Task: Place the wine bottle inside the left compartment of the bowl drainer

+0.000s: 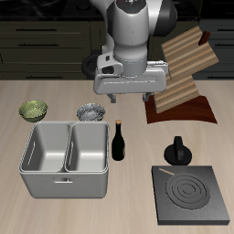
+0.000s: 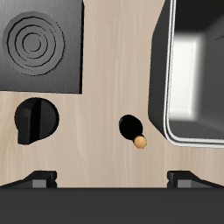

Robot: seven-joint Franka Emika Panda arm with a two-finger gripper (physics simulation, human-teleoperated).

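Note:
The wine bottle (image 1: 119,142) stands upright on the table, slim and near-black with a pale cap, close beside the bowl drainer (image 1: 62,187). The drainer is a light-grey metal tub with two deep wells, and both show nothing inside. My gripper (image 1: 129,95) hangs open high above the table, farther back than the bottle, holding nothing. In the wrist view I look straight down on the bottle (image 2: 129,127), with the drainer's rim (image 2: 163,79) beside it. Both fingertips (image 2: 39,178) show wide apart at the frame's edge.
A round black control knob with a raised bar stands on the bottle's other side, and a flat dark plate with spiral rings (image 1: 190,196) lies nearer the front edge. Two small bowls (image 1: 34,111) (image 1: 90,112) sit behind the drainer. A wooden rack (image 1: 187,69) stands at the back.

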